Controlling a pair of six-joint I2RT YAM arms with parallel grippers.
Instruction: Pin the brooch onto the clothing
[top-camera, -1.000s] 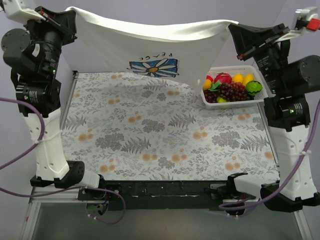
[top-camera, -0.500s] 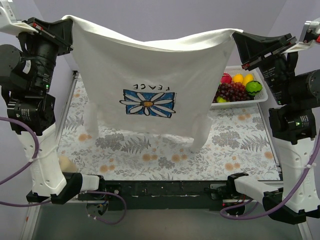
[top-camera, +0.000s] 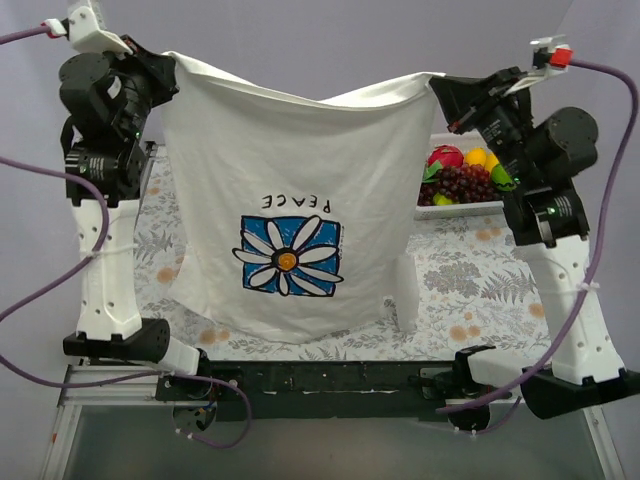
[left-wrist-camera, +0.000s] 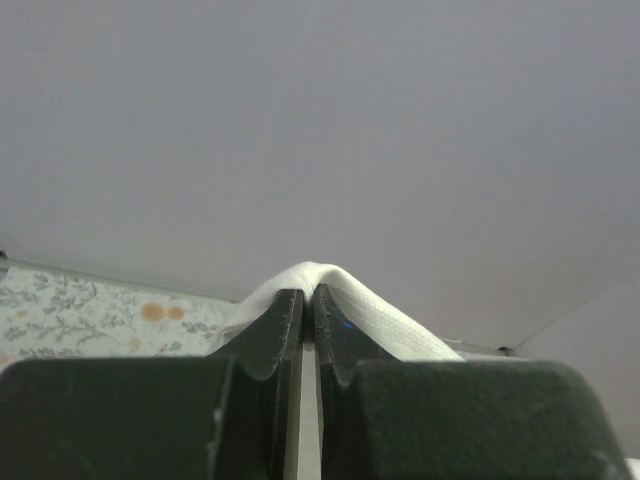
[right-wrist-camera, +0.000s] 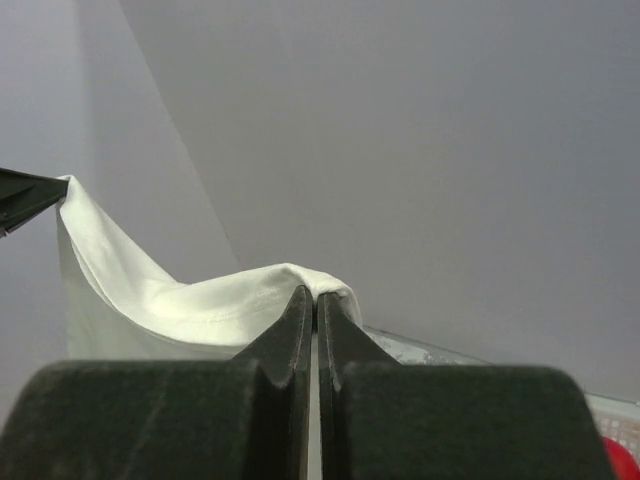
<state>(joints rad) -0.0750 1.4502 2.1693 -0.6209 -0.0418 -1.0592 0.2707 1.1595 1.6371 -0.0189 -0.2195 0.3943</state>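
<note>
Pinching the top corners of a plain white cotton T-shirt (top-camera: 290, 150), left gripper (top-camera: 172, 64) and right gripper (top-camera: 438, 82) hold it up; its blue square daisy is printed on the front.

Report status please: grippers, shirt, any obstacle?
Left gripper shut on T-shirt edge; right gripper too. T-shirt hangs spread between them, blue daisy square showing. Fruit basket behind, right.

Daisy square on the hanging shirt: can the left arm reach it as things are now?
Probably not. The left gripper is shut on one top corner of the shirt, the right gripper on the other; the daisy square hangs well below. Letting go would drop that corner.
</note>
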